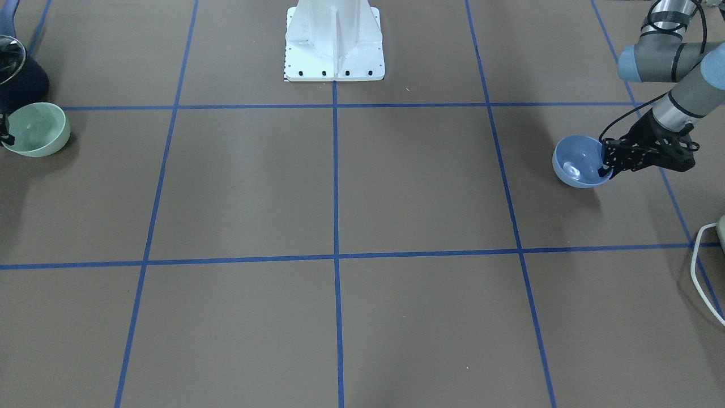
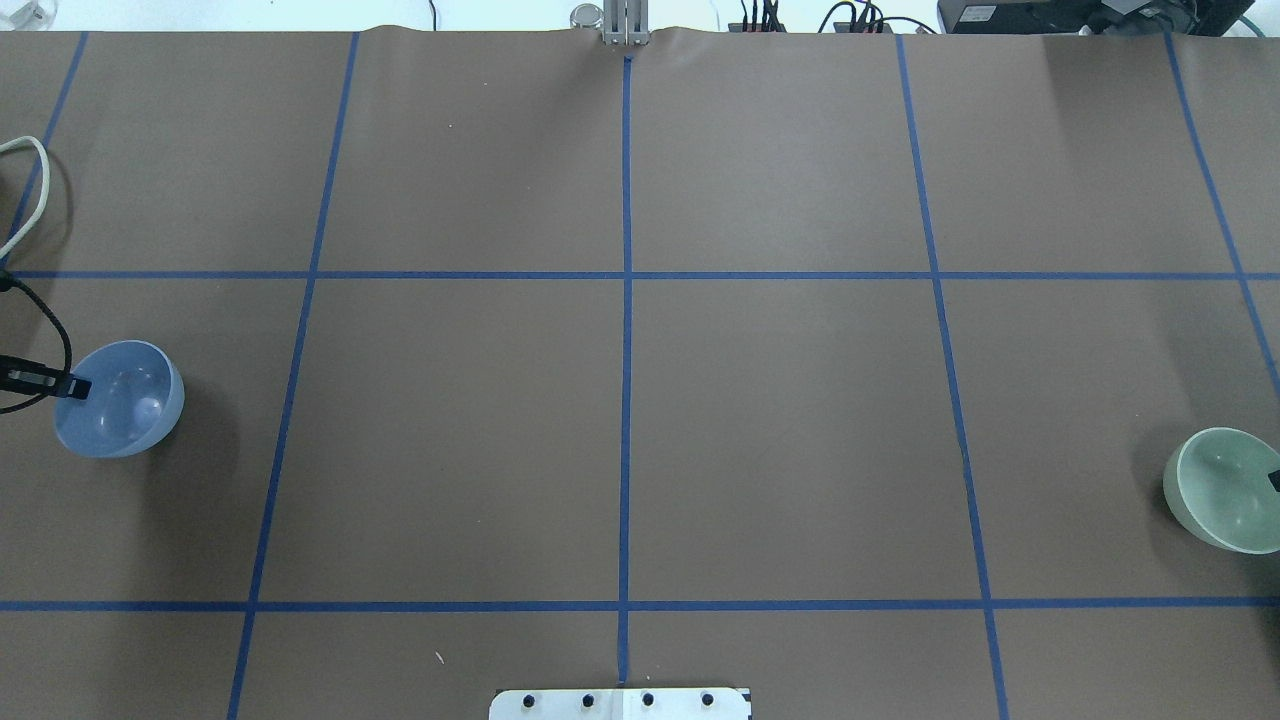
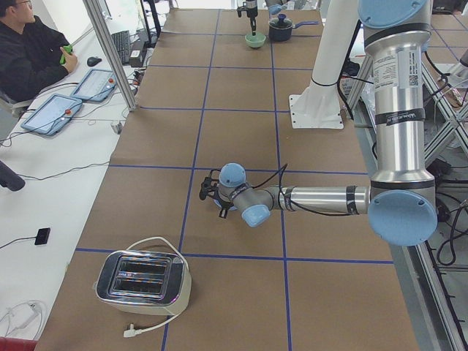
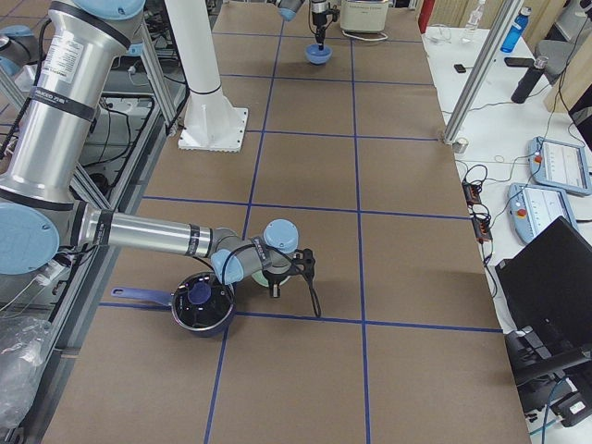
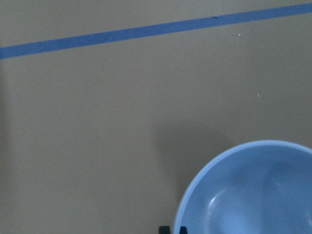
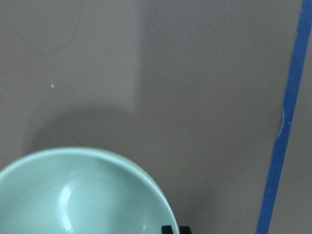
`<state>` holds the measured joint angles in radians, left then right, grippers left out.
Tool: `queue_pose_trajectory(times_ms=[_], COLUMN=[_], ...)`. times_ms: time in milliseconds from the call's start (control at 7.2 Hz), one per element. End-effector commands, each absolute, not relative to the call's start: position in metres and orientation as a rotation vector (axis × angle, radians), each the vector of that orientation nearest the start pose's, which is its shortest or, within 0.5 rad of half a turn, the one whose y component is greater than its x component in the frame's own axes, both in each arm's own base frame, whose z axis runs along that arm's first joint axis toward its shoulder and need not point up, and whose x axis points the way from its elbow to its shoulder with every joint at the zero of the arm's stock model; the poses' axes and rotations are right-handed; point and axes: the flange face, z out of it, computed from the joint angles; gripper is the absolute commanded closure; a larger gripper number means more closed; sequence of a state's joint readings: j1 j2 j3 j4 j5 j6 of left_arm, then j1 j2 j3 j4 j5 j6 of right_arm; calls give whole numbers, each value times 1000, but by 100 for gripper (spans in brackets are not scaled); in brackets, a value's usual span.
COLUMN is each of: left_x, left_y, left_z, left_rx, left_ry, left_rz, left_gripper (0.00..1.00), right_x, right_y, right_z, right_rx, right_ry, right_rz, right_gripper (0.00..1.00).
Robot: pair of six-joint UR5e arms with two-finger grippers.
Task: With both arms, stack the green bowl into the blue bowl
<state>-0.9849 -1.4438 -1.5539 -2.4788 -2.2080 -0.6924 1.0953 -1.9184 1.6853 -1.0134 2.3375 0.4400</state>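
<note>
The blue bowl (image 1: 578,161) stands at the table's left end, and its shadow touches it. My left gripper (image 1: 609,165) is shut on its rim. The bowl also shows in the overhead view (image 2: 125,400) and the left wrist view (image 5: 253,195), with the fingertips (image 5: 165,229) at the rim. The green bowl (image 1: 35,129) is at the right end, tilted. My right gripper (image 2: 1273,480) is shut on its rim, mostly cut off by the view's edge. It shows in the overhead view (image 2: 1225,488) and the right wrist view (image 6: 83,195).
A dark blue pot (image 4: 202,303) with a handle stands close beside my right gripper and the green bowl. A toaster (image 3: 142,281) with a white cable (image 2: 30,190) stands beyond the blue bowl at the left end. The white pedestal (image 1: 334,39) is mid-table at the robot's side.
</note>
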Motion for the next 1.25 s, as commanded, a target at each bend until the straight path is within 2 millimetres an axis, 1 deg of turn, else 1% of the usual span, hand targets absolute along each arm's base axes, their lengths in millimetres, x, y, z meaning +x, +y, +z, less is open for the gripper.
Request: queue_pose_trajectory(times_ms=[0,139,278,417,556,694,833,972,1111], left_x=[200,214,235,256,274,302,355,410,440], left_y=[-433,-446,-475,-508,-534,-538,-524,-508,-506], left_z=[614,593,548,482,414,371,337,308,270], left_rx=[235,205,190,155,133,100,82,83,94], left_ry=[950,1006,1031,1031,1055,1093,1104,1079,1044], left_rz=[157,187,199,147,51,1,-23,-42,-67], left_gripper=[100,100,100,100,100,100,100,100,100], right_x=[-108,-114,-122,-131,-131,-136,-142,-153,-165], right_y=[-350,-360,-376,-390,-406,-429,-465,-499,-528], right_z=[684,676,663,640,619,588,542,489,444], right_rx=[-53,-41,-35,-51,-20,-25,-38,-71,-78], right_ry=[-827,-838,-856,-901,-930,-952,-970,-966,-960], right_rz=[-160,-165,-148,-115,-104,-76,-52,-20,-14], right_gripper=[100,100,100,100,100,100,100,100,100])
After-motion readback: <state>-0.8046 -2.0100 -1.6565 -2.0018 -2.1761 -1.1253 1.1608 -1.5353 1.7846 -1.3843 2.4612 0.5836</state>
